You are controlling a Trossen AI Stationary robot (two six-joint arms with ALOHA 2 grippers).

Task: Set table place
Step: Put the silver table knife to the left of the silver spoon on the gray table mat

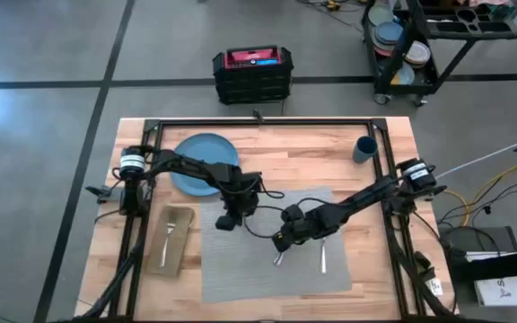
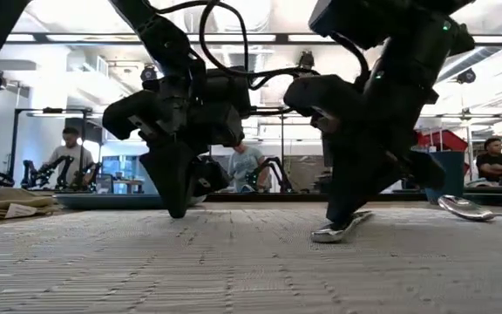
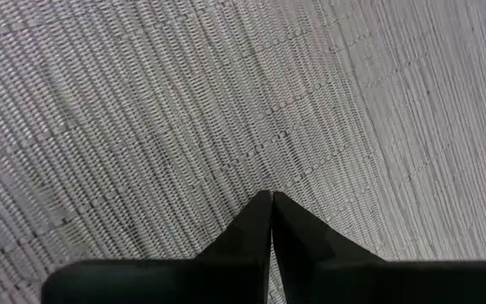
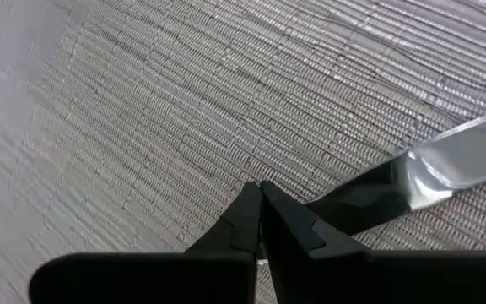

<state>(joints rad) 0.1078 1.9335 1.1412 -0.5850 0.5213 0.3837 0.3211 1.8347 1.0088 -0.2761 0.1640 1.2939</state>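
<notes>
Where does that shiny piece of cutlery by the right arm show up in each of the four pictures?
High view: the knife lies on the grey placemat, just below the right gripper.
Low view: right of centre, its end resting on the mat under the right gripper.
Left wrist view: not in it; only mat weave.
Right wrist view: right side, running toward the shut gripper.
Shared landmark: the placemat.
</notes>
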